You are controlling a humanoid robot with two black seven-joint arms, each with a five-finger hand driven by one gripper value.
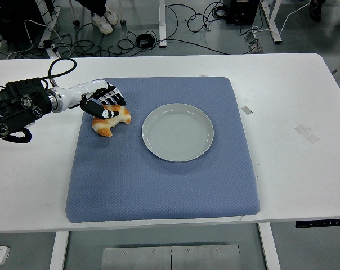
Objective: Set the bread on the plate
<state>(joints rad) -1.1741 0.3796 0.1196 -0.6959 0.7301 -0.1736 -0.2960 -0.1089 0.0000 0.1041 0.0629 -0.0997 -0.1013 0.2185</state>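
My left hand (104,101) reaches in over the far left part of a blue mat (159,180), fingers curled down around the bread (110,120), a curved golden roll. The thumb lies across its top, and part of the roll sticks out below my fingers, toward me. The plate (177,132), round, pale and bare, sits on the mat to the right of my hand, close by but not touching the bread. My grip looks shallow, mostly from above. If I lift quickly, the roll could twist or slip out and fall short of the plate.
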